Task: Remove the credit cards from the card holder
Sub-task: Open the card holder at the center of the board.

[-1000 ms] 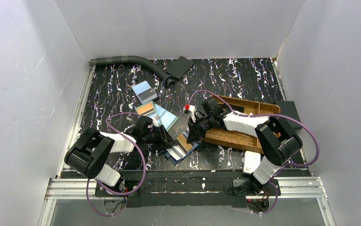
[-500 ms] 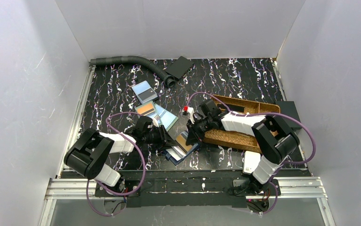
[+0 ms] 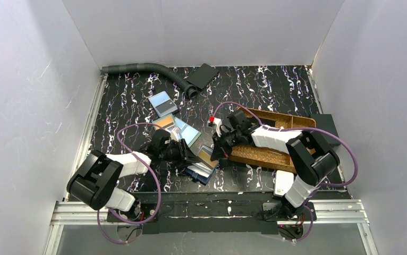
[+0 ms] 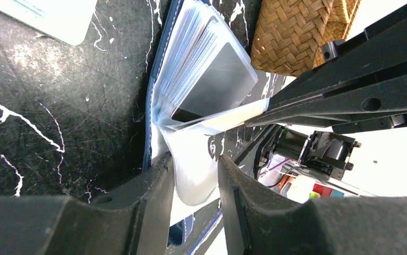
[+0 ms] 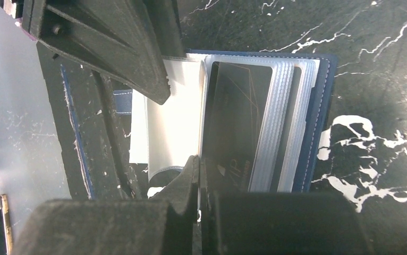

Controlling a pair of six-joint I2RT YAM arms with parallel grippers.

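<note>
Progress is hard to tell: other card holders (image 3: 162, 103) lie on the desk (image 3: 265, 85), just beyond the card holder (image 3: 204, 166), which lies open near the front edge between the arms. At least one dark card (image 5: 238, 117) sits in its clear sleeves, so work remains. The left end effector (image 4: 196, 164) stands narrow around a loose sleeve page (image 4: 191, 180); whether it actually pinches cannot be told. The right end effector (image 5: 199, 170) is pinched tight on a sleeve's edge beside that card, probably to draw it out next.
</note>
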